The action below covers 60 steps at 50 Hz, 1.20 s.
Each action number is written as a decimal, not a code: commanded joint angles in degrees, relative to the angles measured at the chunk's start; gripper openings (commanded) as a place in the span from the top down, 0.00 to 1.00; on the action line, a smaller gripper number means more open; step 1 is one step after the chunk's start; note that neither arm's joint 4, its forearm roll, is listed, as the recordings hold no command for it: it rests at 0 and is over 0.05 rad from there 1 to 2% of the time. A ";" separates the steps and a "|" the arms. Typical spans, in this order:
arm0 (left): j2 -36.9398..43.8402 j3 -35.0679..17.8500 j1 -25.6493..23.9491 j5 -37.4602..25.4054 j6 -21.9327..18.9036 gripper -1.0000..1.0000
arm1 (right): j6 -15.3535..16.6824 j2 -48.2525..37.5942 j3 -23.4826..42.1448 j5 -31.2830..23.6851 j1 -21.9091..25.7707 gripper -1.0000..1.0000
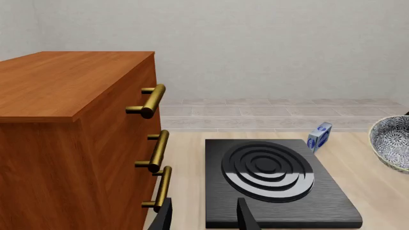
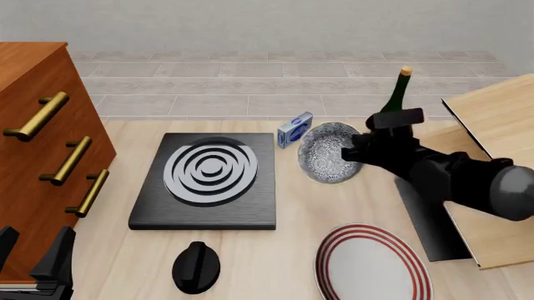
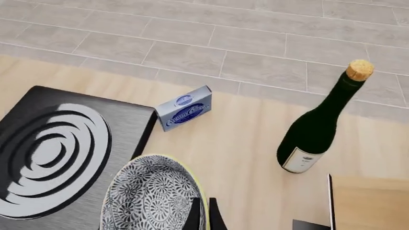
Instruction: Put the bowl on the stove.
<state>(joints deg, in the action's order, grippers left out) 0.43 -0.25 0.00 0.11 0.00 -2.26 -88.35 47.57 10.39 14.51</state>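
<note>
Bowl (image 2: 328,152) hangs tilted just right of the stove (image 2: 209,182), its rim pinched by the right gripper (image 3: 204,213), so carrying and setting down remain (the left gripper (image 1: 203,215) waits empty, jaws apart), and the small blue box (image 3: 185,113) carries unreadable writing.

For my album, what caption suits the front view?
Right claw tilts the bowl by its rim beside the stove.

Wooden drawer cabinet (image 2: 37,144), black knob (image 2: 196,267), red-striped plate (image 2: 371,265), green bottle (image 2: 397,95), small blue box (image 2: 294,129)
</note>
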 commanded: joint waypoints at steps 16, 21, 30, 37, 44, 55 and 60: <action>0.00 0.00 0.00 0.00 0.00 0.00 | -2.26 -5.44 17.81 -10.34 8.45 1.00; 0.00 0.00 0.00 0.00 0.00 0.00 | -3.37 -7.78 21.22 -11.96 10.08 1.00; 0.00 0.00 0.00 0.00 0.00 0.00 | -5.43 -12.14 28.26 -15.43 13.26 1.00; 0.00 0.00 0.00 0.00 0.00 0.00 | -6.79 -14.64 31.21 -16.46 14.21 1.00; 0.00 0.00 0.00 0.00 0.00 0.00 | -10.32 -16.68 33.25 -16.93 15.53 1.00; 0.00 0.00 0.00 0.00 0.00 0.00 | -14.70 -19.94 37.72 -18.27 17.27 1.00; 0.00 0.00 0.00 0.00 0.00 0.00 | -16.26 -21.55 40.26 -19.20 18.19 1.00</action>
<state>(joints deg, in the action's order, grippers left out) 0.43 -0.25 0.00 0.11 0.00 -15.11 -107.06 83.11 -7.35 30.99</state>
